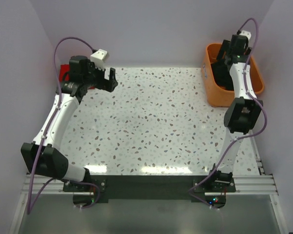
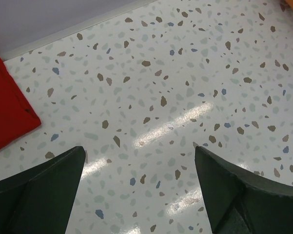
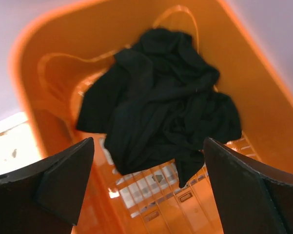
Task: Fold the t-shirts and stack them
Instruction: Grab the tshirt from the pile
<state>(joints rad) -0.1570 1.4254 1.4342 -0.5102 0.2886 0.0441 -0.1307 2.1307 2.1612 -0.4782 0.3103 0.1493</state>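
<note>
While the right gripper (image 3: 148, 146) is hovering, jaws spread, over the black shirt (image 3: 156, 102) in the basket (image 3: 39, 68), aiming for its raised middle fold is looking wisest.

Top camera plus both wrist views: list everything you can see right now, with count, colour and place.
black t-shirt: one, black, crumpled inside the basket
red t-shirt: one, bright red, folded, at the table's far left corner
basket: one, orange plastic, far right of the table
table: one, white with speckles, bare in the middle
left gripper: one, black fingers, open, over the table beside the red t-shirt
right gripper: one, black fingers, open, above the basket, over the black t-shirt
</note>
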